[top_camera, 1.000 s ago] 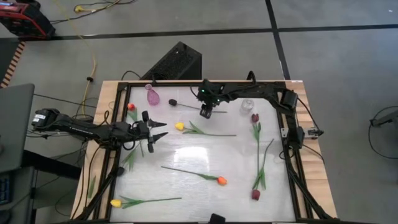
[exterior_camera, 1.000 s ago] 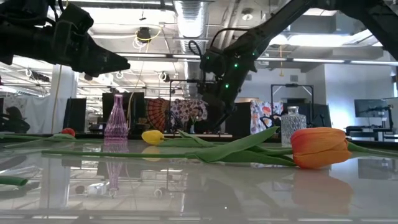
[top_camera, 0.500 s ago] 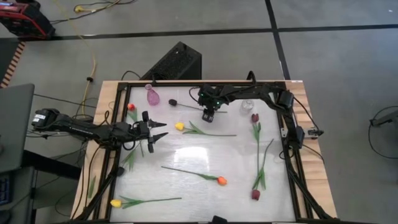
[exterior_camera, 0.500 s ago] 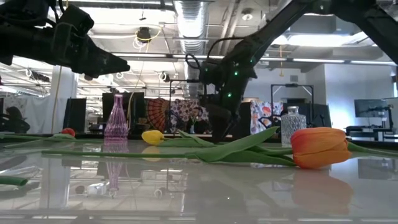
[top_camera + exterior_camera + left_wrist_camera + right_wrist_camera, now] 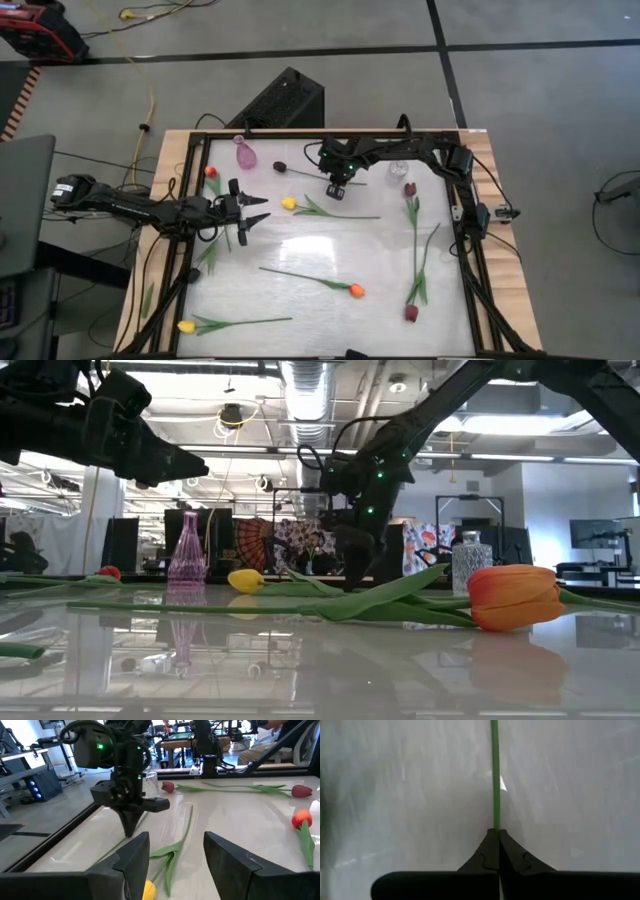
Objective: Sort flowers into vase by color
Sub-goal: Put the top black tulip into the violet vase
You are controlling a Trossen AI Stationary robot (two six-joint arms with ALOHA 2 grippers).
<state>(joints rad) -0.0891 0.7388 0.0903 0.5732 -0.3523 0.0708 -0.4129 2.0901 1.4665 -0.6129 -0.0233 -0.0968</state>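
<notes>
My right gripper (image 5: 338,191) points steeply down at the table's far middle, shut on the thin green stem (image 5: 495,780) of a dark maroon flower whose head (image 5: 280,164) lies to the left of it. My left gripper (image 5: 262,208) hovers level at the left side, open, with nothing between its fingers (image 5: 175,855). A pink vase (image 5: 245,155) stands at the far left and a clear vase (image 5: 398,168) at the far right. A yellow flower (image 5: 288,203) lies just near of my right gripper. My right gripper pinches the maroon flower's stem (image 5: 495,822) between its two fingertips, at a place well along from the head. The fingers come from above, pointing steeply down. The stem lies flat on the table and runs straight on from the tips.
More flowers lie about the glossy table: an orange one (image 5: 356,291), a yellow one (image 5: 185,326), two maroon ones (image 5: 409,189) (image 5: 411,313) at the right, and a red one (image 5: 211,172) near the pink vase. A black frame (image 5: 470,250) rims the table.
My right gripper has sunk to the table at the far middle, tipped more steeply downward, and shut on the maroon flower's stem. The flower itself has stayed lying where it was.
</notes>
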